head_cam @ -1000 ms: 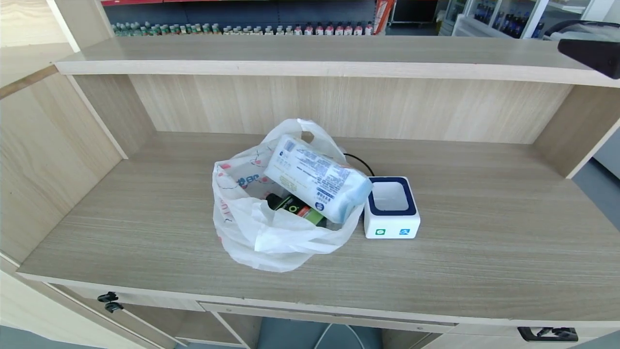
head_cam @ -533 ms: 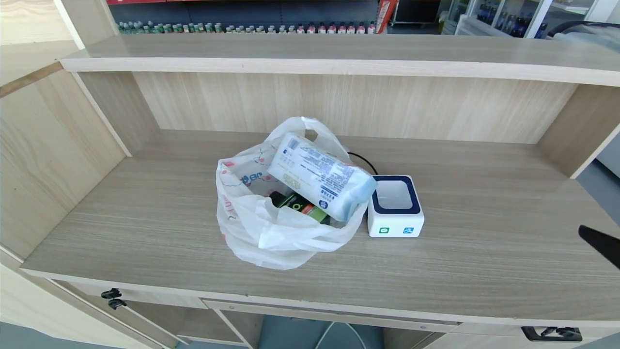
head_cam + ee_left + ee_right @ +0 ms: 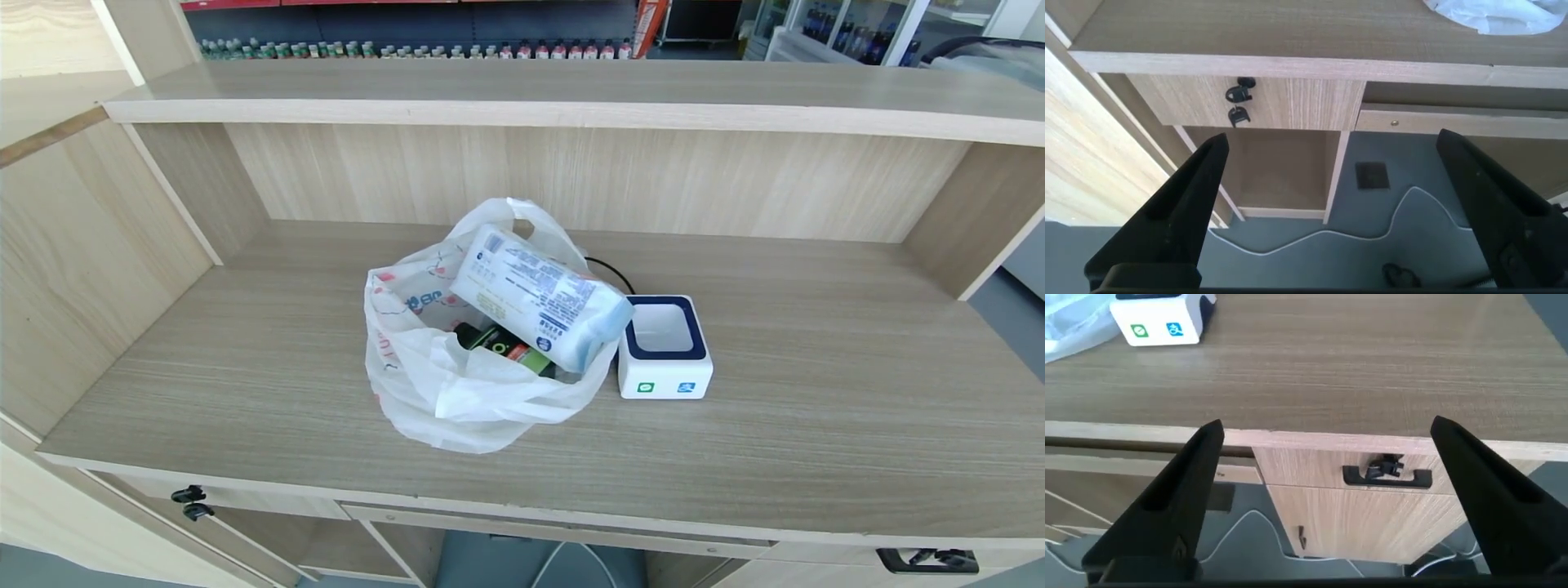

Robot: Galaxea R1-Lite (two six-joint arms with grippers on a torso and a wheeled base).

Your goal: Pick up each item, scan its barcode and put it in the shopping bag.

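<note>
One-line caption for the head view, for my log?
White shopping bag holding a large white pack and a dark item, beside the scanner on the wooden counter.

The shopping bag (image 3: 457, 400) and barcode scanner (image 3: 663, 355) sat touching at mid-counter, and a pack of wipes (image 3: 539, 298) slanted across the bag's mouth, blocking most of it. Open wooden counter (image 3: 833, 425) lay on either side and in front, hemmed by the side panels (image 3: 90, 269) and the overhead shelf (image 3: 522, 102).
</note>
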